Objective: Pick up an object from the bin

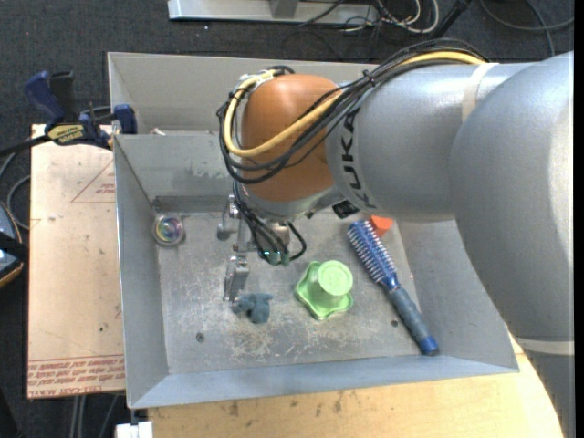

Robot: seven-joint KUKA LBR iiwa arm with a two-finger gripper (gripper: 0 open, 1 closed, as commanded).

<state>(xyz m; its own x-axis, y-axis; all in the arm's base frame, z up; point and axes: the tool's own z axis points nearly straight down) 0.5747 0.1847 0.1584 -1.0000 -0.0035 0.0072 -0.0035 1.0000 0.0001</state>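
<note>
The hand (238, 284) hung low over the near-left floor of the bin (137, 245), its tip just beside a small grey-blue lump (256, 307), probably lined up to grasp it. Whether the hand was apart or together could not be told. A green cup (325, 288) lay just to the right.

The bin (137, 245) is finished in dull grey, its floor flecked with pale scuffs. A cup (325, 289) is coloured lime green, a brush (391, 284) blue throughout, a small lump (255, 308) dusky blue-grey. A round disc (169, 230) is marked by a rainbow sheen. The arm (438, 135) is silver, its cover (278, 135) orange.
</note>
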